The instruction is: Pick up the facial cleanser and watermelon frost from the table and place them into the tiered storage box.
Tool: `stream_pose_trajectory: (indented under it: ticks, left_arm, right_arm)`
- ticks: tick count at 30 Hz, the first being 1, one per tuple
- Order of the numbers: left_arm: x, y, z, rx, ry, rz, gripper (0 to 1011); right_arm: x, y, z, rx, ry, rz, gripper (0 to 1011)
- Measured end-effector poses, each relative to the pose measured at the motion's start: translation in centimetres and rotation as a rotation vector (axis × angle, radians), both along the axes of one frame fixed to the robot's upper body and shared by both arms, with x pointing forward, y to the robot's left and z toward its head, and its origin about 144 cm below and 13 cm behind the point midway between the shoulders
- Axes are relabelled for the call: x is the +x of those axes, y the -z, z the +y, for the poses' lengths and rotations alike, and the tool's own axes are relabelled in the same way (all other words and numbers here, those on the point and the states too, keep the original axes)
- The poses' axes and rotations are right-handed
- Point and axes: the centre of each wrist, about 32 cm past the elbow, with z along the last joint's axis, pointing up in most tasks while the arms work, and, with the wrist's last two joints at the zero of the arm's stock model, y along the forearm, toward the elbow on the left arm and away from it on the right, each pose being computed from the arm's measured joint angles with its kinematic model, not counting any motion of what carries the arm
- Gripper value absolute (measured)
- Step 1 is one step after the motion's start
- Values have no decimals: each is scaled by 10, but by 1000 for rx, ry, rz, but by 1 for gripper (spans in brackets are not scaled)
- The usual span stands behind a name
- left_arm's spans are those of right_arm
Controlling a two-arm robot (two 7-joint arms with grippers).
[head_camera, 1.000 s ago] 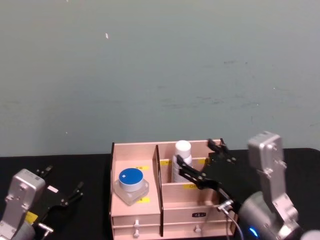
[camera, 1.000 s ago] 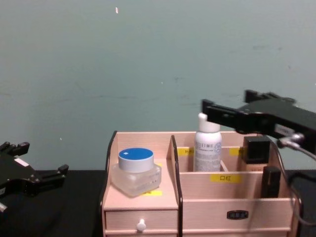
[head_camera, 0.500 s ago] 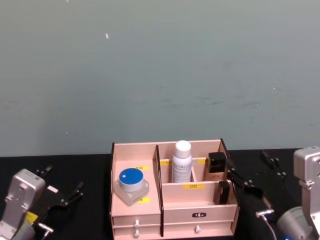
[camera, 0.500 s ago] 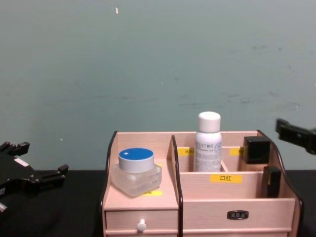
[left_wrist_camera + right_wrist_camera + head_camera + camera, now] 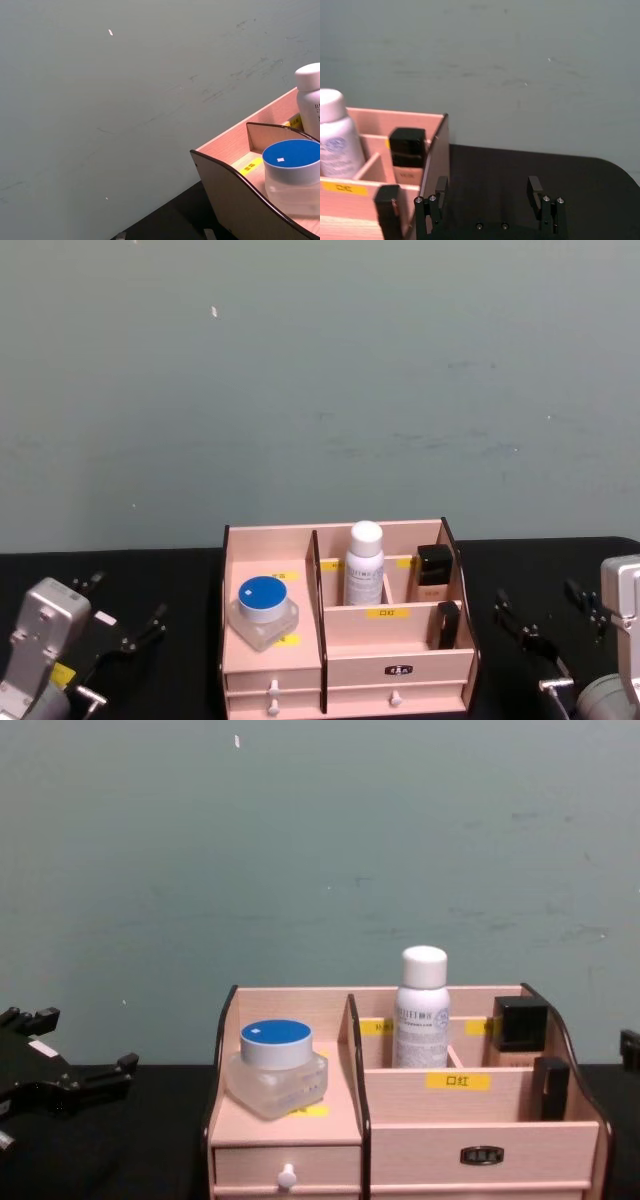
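While my left gripper (image 5: 125, 635) hovers low over the black table (image 5: 180, 580) at my far left, its fingers (image 5: 122, 1065) are spread apart with nothing between them, and it sits well apart from the storage box (image 5: 340, 670). Moving rightward, the light wooden storage box stands in the middle of the table with its dark curved sides, yellow labels and small white-knobbed drawers (image 5: 271, 702) along the front. On its left-hand shelf rests a clear jar with a blue lid (image 5: 262, 610), tilted a little and close to the front edge of that shelf; in the left wrist view the same jar (image 5: 292, 172) shows just behind the box's dark side panel. To the right of the dark middle divider, a white bottle with a white cap (image 5: 364, 563) stands upright in the rear compartment. Further right in that rear row, a small bottle with a black cap (image 5: 434, 570) stands upright near the box's right wall, and in front of it, one tier lower, a slim black item (image 5: 448, 624) stands against the same wall. At my far right, my right gripper (image 5: 545, 615) hangs low beside the box without touching it, and in the right wrist view its two fingers (image 5: 536, 187) are wide apart and empty above the dark tabletop.
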Motion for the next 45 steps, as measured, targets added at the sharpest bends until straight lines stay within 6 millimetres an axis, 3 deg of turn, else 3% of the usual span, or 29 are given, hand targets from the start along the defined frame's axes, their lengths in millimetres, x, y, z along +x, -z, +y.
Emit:
stream_pose_trajectory:
  ticks: [9, 45]
  left_arm:
    - [0, 0, 0, 0, 0, 0, 1001]
    - [0, 0, 0, 0, 0, 0, 1001]
  right_arm:
    - [4, 9, -2, -11, 44, 36, 1002]
    - [5, 9, -1, -8, 40, 40, 1002]
